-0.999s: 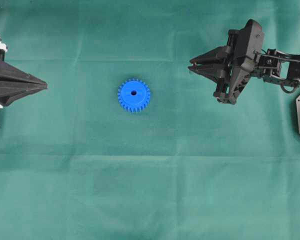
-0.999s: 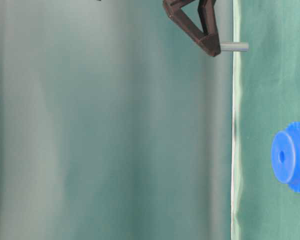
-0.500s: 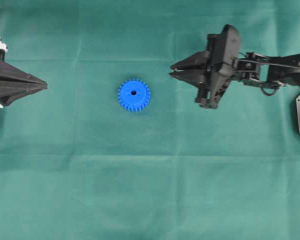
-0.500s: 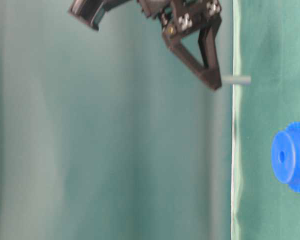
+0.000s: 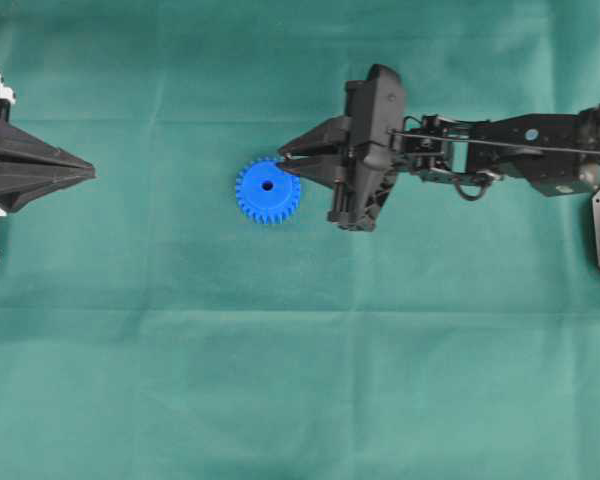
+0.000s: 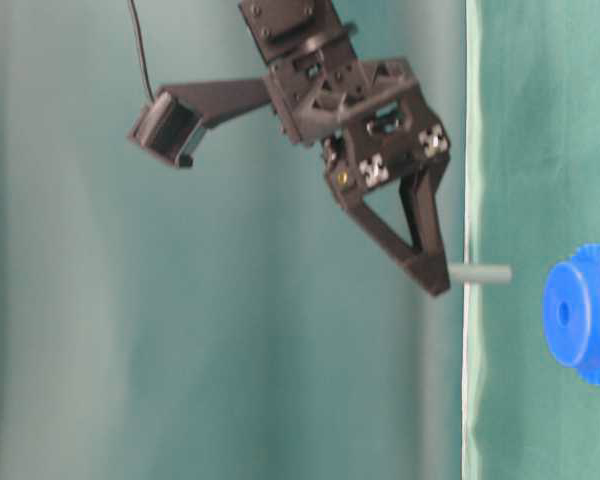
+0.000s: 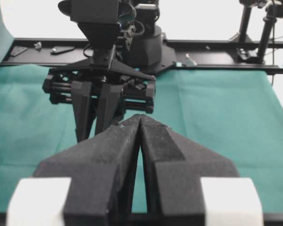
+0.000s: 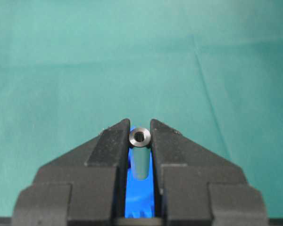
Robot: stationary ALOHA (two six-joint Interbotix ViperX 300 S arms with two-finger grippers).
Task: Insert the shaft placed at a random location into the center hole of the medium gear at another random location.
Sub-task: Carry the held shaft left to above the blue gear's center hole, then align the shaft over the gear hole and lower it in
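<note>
My right gripper (image 5: 288, 166) is clamped narrowly on the shaft (image 6: 480, 273), which sticks out from between my fingertips with its long axis pointing straight at the green cloth (image 5: 180, 380), so it hangs upright over the table. In the right wrist view its ringed end (image 8: 139, 137) sits pinched between the two pads, with blue showing directly below. The medium gear (image 5: 268, 190) lies flat on the cloth with its hub up, and from overhead my fingertips reach only its right-hand teeth; the center hole (image 5: 268, 185) is a little further to the left and slightly toward the bottom of that view. From table level the shaft's free end is apart from the hub and off to one side of the hole (image 6: 563, 312), not yet in line with it. I judge the coming move needs a short sideways shift to bring the axis over the hole before any descent. My left gripper (image 5: 88, 173) rests pressed together, empty and well apart at the left edge, so the right arm is the nearer.
</note>
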